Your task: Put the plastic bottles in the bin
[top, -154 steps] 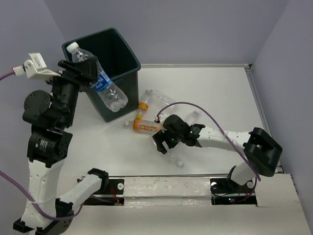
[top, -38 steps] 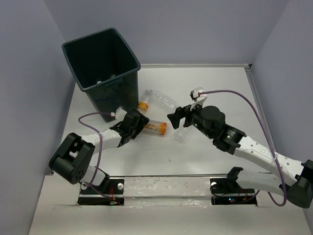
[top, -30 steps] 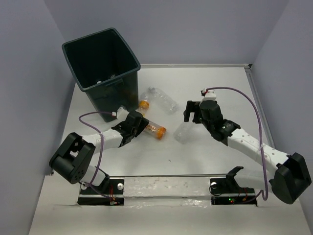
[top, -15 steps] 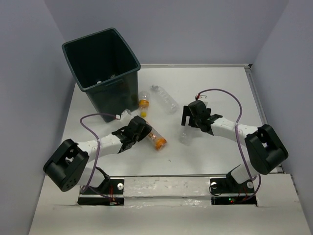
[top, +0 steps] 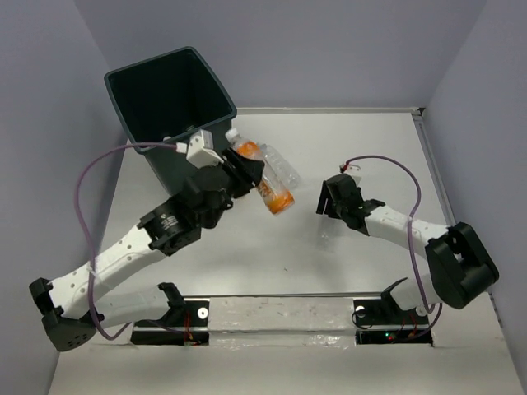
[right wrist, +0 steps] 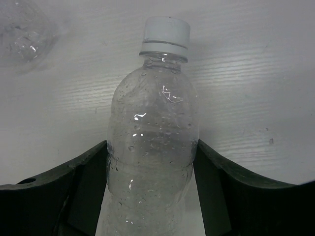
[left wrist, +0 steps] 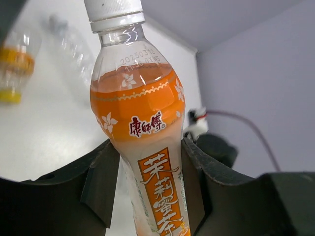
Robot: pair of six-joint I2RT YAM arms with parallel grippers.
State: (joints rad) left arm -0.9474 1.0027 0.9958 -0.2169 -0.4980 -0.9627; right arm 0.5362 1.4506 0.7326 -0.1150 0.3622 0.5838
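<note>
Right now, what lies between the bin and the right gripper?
In the top view: the left gripper holding an orange bottle, and a clear bottle lying on the table beside it.

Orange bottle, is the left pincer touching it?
Touching. The left wrist view shows the left pincer's fingers pressed against both sides of the orange bottle, no gap.

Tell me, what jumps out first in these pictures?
An orange-labelled plastic bottle with a white cap stands out most, held up in the left hand just beside the big dark plastic bin at the far left of the white table. On the right, a clear plastic bottle with a white cap lies on that table between the fingers of the right hand.
</note>
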